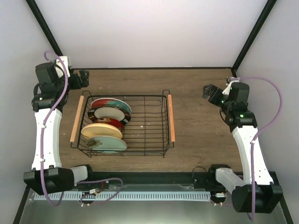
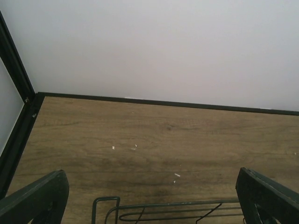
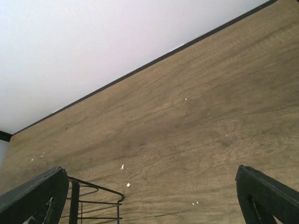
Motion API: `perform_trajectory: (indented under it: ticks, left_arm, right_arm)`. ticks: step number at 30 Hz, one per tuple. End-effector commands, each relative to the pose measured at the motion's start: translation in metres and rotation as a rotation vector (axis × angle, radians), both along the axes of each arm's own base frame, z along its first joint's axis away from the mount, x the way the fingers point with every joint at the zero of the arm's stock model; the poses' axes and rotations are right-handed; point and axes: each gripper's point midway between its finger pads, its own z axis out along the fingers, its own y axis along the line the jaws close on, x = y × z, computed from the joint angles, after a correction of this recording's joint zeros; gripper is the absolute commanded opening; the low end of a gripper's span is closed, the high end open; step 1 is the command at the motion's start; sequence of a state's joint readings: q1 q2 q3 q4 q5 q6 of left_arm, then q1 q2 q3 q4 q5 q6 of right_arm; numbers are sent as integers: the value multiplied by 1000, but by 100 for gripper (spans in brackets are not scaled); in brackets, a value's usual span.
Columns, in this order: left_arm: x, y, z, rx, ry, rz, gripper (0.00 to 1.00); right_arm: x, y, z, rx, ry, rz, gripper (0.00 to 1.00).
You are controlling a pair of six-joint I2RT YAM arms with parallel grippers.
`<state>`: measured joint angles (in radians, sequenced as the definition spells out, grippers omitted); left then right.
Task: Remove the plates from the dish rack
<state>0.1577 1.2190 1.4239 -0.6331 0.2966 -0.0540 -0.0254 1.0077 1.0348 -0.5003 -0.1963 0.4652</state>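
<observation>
Plainly, the plates (image 1: 108, 122) are set leaning and overlapped in a row along the left side of the dish rack (image 1: 145, 135), which stands on the worktop (image 1: 201, 135) between the two arms. Five can be counted with certainty: a red-and-teal plate (image 1: 110, 102) farthest, then a cream plate (image 1: 108, 113) with a dark rim, a red floral plate (image 1: 114, 122), a yellow-orange plate (image 1: 100, 131) and a pale mint plate (image 1: 108, 143) nearest. Whether a sixth is hidden among them cannot be told. One rack is present, with two wooden handles, a left handle (image 1: 77, 119) and a right handle (image 1: 171, 117). The plates are judged stiff, smooth, breakable and light enough for one gripper. They are best pinched across the exposed upper rim and drawn up clear of the wires. The left gripper (image 1: 83, 78) is held just beyond the rack's far left corner, and the right gripper (image 1: 207, 91) well to its right. Both are spread wide, with nothing between the fingers.
</observation>
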Motion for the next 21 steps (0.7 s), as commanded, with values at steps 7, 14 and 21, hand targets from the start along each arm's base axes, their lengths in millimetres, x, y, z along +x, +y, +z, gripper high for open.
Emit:
perform_trajectory:
  ticks: [7,14,21]
  left_arm:
    - [-3,8,-5,24,32,23,100]
    - [17,20,-5,5,48,56,100]
    - [20,30,-16,-56,74,81,100]
  right_arm:
    - [15,28,60,-69,-212,192,100]
    - [70,115,159,-60,-362,539,88]
    - [7,302,149,-217,-424,965,75]
